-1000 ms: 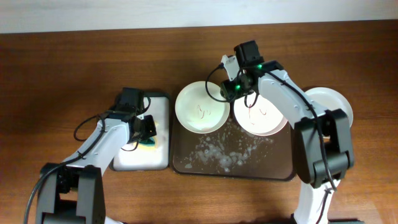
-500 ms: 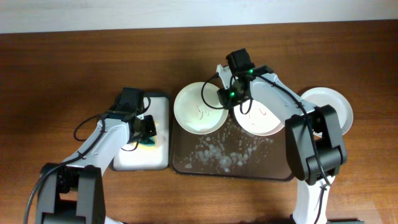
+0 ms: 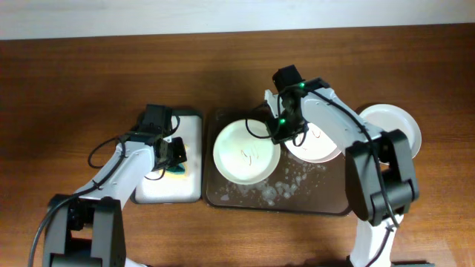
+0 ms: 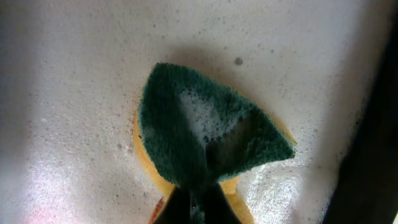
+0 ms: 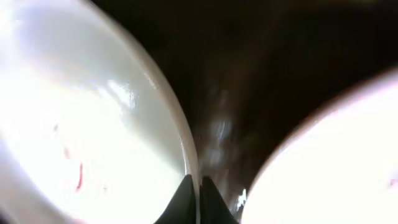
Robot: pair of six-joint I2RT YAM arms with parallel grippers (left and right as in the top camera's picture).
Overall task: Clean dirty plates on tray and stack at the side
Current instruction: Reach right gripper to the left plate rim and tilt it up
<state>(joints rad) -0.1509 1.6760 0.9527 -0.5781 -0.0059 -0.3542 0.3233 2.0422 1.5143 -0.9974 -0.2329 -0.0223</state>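
A cream plate with thin red smears lies on the left half of the dark tray. My right gripper is shut on that plate's right rim. In the right wrist view the rim runs between the closed fingertips of the gripper. A second smeared plate sits beside it on the tray, partly under the right arm. A third plate rests on the table right of the tray. My left gripper is shut on a green and yellow sponge.
A small white tray covered in foam holds the sponge, left of the dark tray. Foam flecks spread over the dark tray's front half. Bare wooden table surrounds both trays.
My right gripper has shut on the rim of the left plate and dragged it toward the table's front and slightly right, further onto the tray. The left arm has not moved.
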